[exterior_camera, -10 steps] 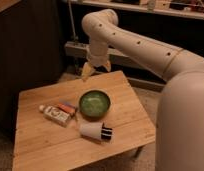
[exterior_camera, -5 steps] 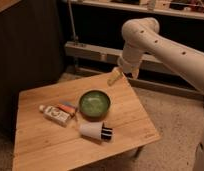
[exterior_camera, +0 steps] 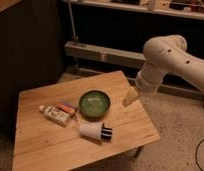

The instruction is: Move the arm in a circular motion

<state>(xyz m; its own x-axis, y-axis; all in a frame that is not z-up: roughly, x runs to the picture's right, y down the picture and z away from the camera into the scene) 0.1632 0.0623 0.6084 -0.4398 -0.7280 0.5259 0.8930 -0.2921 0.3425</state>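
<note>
Wooden table (exterior_camera: 45,145) fills lower left and centre of frame. White arm (exterior_camera: 170,60) enters from right edge, bends at upper right, and points down-left toward the table's right side. Green bowl (exterior_camera: 94,103) sits mid-table. White cylinder (exterior_camera: 95,131) with black end lies just below the bowl. White tube (exterior_camera: 54,115) lies left of the bowl, small orange packet (exterior_camera: 67,107) beside it. Tan gripper (exterior_camera: 129,97) sits centre-right, just right of the bowl, holding nothing visible; open.
</note>
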